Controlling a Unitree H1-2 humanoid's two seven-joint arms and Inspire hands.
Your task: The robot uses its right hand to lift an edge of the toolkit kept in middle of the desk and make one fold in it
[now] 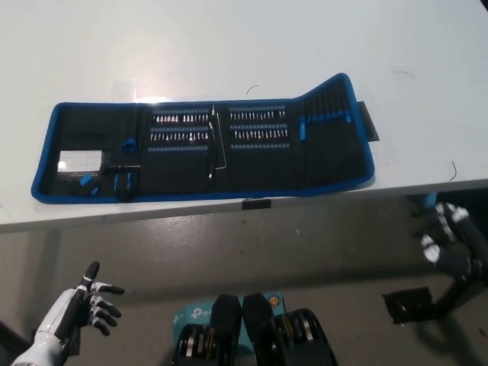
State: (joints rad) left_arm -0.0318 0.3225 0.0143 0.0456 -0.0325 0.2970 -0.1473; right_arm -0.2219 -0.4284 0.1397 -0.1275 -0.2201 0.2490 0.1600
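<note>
Lying unrolled across the middle of a white desk (229, 46), a black fabric toolkit (202, 149) with blue piping stretches from picture left to picture right in the head view, its long lower edge running close to the near edge of the desk. Rows of small screwdriver bits (221, 126) sit in the two central panels, in lines one above another. A pale rectangular case (81, 161) rests in the leftmost panel, with a few small blue-tipped tools just beside it. The rightmost panel (335, 126) is tilted upward, its outer top corner raised off the desk, and a row of slim blue-banded tools is tucked along it. A dark strap tab (369, 122) sticks out past the right end of the kit, and another dark tab (256, 203) hangs at the desk edge below the kit's middle.

The white left hand (84, 305) hovers at the lower left, below the desk and well apart from the toolkit, its fingers spread and holding nothing. The black right hand (450, 244) shows at the right edge, also below the desk line and not touching the toolkit; its shape is dark and partly cut off, so whether its fingers are spread or curled cannot be told. Grey floor fills the space beneath the desk.
</note>
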